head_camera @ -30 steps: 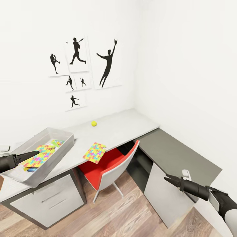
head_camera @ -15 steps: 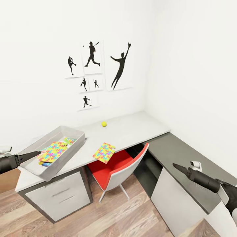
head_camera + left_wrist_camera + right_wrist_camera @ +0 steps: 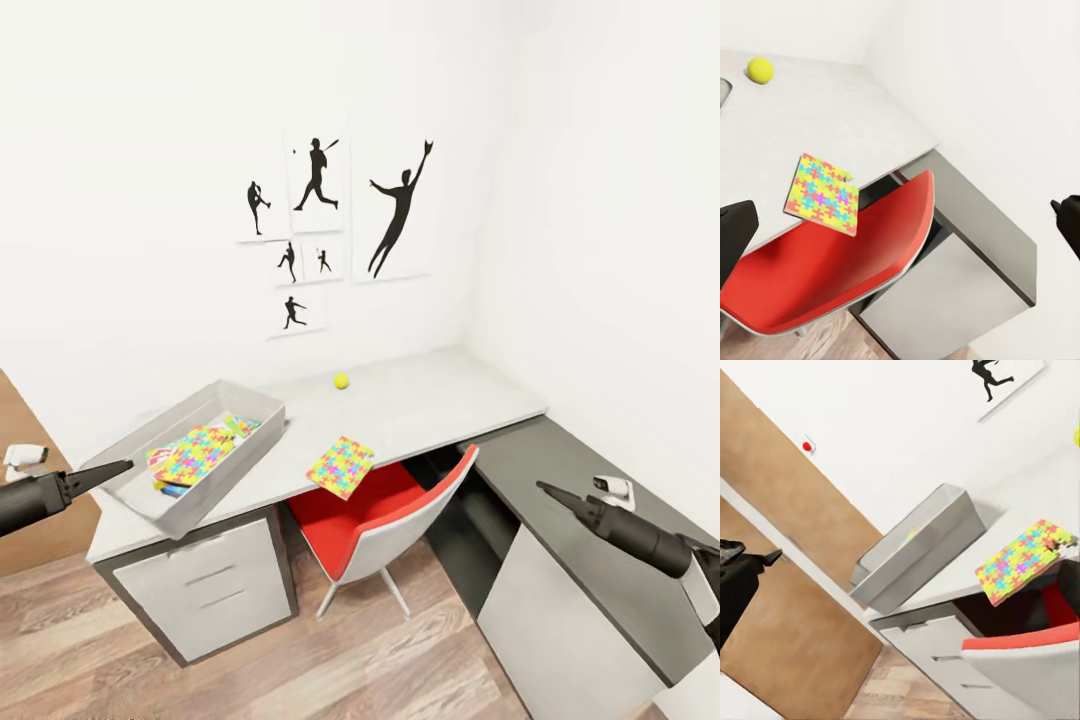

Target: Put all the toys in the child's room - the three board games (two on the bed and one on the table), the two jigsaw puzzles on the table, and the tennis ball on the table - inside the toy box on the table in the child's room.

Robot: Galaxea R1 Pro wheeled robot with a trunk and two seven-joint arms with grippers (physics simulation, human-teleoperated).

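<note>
Both hands, left (image 3: pixel 118 467) and right (image 3: pixel 548 489), clenched, empty. One puzzle (image 3: pixel 341 466) and ball (image 3: pixel 342 380) lie on surface (image 3: pixel 430 395); toy box (image 3: pixel 255 446) partly filled. Next: approach, grasp puzzle.

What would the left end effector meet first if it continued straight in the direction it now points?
Probably the toy box: the left end effector points at its near wall in the head view. Depth is unclear, so it could pass just in front.

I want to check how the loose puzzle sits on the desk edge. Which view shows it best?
The left wrist view: the puzzle is large, overhanging the desk above the red chair. Head and right wrist views show it smaller or angled.
</note>
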